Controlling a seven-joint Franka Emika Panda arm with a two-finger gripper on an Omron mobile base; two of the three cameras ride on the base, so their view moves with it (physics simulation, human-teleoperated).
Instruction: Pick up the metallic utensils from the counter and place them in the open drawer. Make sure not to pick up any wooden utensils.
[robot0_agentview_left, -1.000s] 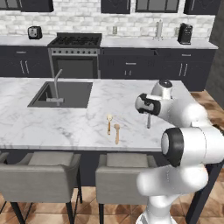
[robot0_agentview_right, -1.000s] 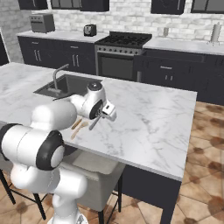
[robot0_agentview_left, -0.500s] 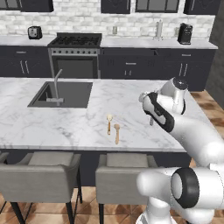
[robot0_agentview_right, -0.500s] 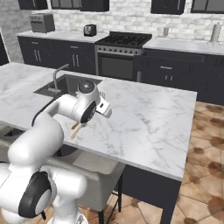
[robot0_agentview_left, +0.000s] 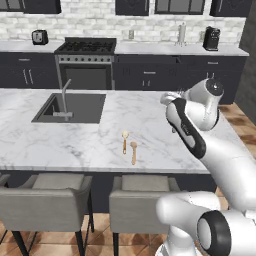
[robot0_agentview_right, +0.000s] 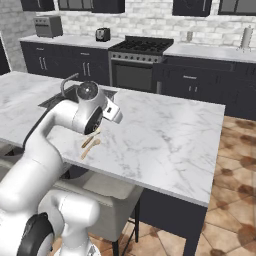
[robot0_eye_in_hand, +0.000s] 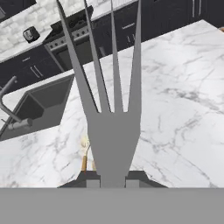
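The gripper (robot0_eye_in_hand: 113, 178) is clamped on the fork (robot0_eye_in_hand: 109, 109) — its neck sits between the fingertips, tines pointing away, held above the counter (robot0_eye_in_hand: 175, 113). Two wooden spoons (robot0_agentview_left: 129, 146) lie side by side on the marble near the front edge, right of the sink (robot0_agentview_left: 70, 107).

The surface (robot0_agentview_left: 90, 145) is a white, grey-veined marble island top. A dark sink (robot0_agentview_left: 71, 107) is set into it toward its left part in the left base view, with a grey faucet (robot0_agentview_left: 63, 97) standing at the sink's near edge. Two tan wooden spoons (robot0_agentview_left: 129, 147) lie directly on the marble near the front edge, just beside each other, handles pointing toward the stools.
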